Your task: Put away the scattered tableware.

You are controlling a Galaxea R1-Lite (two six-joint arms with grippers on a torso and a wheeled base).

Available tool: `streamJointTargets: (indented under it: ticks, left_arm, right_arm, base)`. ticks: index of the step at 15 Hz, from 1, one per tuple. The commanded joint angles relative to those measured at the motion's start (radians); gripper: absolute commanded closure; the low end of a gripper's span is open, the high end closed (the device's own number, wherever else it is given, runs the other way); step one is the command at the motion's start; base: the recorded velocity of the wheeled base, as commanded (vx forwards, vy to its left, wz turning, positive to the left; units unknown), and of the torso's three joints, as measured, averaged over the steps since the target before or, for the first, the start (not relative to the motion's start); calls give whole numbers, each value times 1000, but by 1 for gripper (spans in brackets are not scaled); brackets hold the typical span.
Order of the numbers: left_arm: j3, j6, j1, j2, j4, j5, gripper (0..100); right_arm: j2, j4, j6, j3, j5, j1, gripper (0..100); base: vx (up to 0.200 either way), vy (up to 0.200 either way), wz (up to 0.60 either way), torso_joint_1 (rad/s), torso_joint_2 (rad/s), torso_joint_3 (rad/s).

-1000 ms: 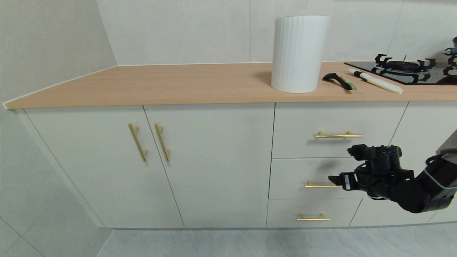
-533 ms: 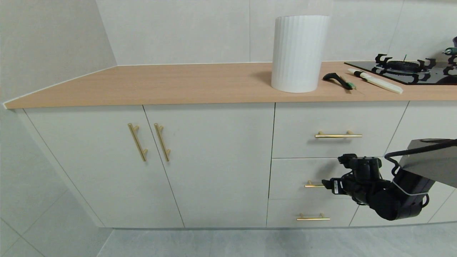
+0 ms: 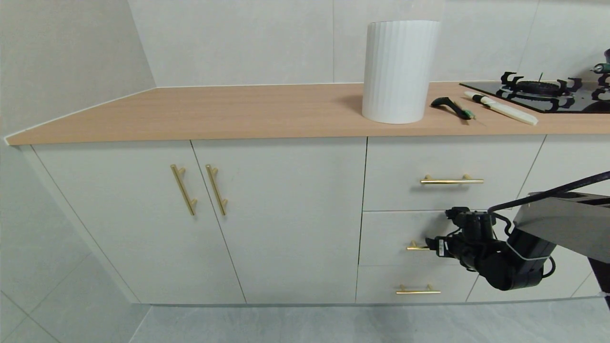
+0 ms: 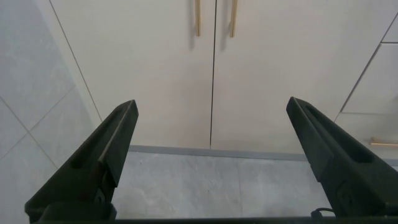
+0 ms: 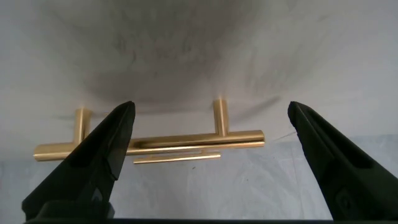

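On the wooden countertop [image 3: 214, 112] lie a black-handled peeler [image 3: 450, 107] and a white knife [image 3: 503, 108], just right of a tall white ribbed container [image 3: 398, 71]. My right gripper [image 3: 436, 244] is low in front of the drawer stack, at the right end of the middle drawer's brass handle [image 3: 415, 247]. In the right wrist view the right gripper [image 5: 211, 112] is open and the brass handle [image 5: 149, 144] lies crosswise just ahead of its fingers, apart from them. My left gripper [image 4: 211, 107] is open with nothing in it, facing the cabinet doors and floor.
A gas hob [image 3: 538, 90] sits at the counter's right end. Three drawers are shut, with the top handle [image 3: 451, 180] and bottom handle [image 3: 418, 290] free. Two cabinet doors [image 3: 200, 219] with brass handles stand shut to the left. Grey floor [image 3: 305, 324] runs below.
My right gripper has moved left and slightly down, closer to the middle drawer's handle, and the arm's forearm has swung into view. The tableware has not moved.
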Motion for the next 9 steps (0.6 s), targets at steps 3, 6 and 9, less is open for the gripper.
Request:
streamJointTargets:
  ticks: [3, 6, 9]
  left_arm:
    - [0, -1, 0, 0, -1, 0, 0]
    - [0, -1, 2, 0, -1, 0, 0]
    - [0, -1, 0, 0, -1, 0, 0]
  right_arm:
    - [35, 10, -2, -22, -7, -2, 0]
    - [31, 85, -10, -15, -7, -3, 0]
    - [26, 99, -11, -4, -7, -2, 0]
  base:
    - [0, 0, 0, 0, 0, 0]
    - [0, 0, 0, 0, 0, 0]
    - [0, 0, 0, 0, 0, 0]
